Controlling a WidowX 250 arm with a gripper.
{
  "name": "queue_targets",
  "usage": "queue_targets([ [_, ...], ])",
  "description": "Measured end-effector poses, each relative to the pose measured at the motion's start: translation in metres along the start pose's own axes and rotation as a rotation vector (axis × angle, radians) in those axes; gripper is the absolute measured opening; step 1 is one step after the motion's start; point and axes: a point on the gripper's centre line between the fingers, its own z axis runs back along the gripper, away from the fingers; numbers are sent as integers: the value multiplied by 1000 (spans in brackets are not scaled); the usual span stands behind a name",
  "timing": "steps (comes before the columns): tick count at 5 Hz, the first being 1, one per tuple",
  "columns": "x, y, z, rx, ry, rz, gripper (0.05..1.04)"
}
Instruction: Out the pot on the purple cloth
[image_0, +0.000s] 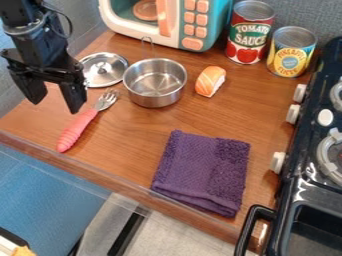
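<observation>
Two labelled cans (251, 33) and one pot (155, 92) are set toward the tabletop's (137, 132) back edge, one cloth (202, 172) by its front edge, the tool (55, 106) spread open.

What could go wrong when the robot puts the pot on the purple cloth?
The hand might knock the lid, which lies close beside the pot. It could also bump the toy sushi on the pot's other side. And the cloth looks folded and bumpy, so the pot might wobble or tip if it lands on an edge.
</observation>
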Motion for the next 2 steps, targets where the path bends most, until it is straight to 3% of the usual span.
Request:
queue_targets([
  [1, -1, -2, -6, -10, 23, 4, 1001],
  [2, 23, -24, -12, -23, 29, -75, 1001],
])
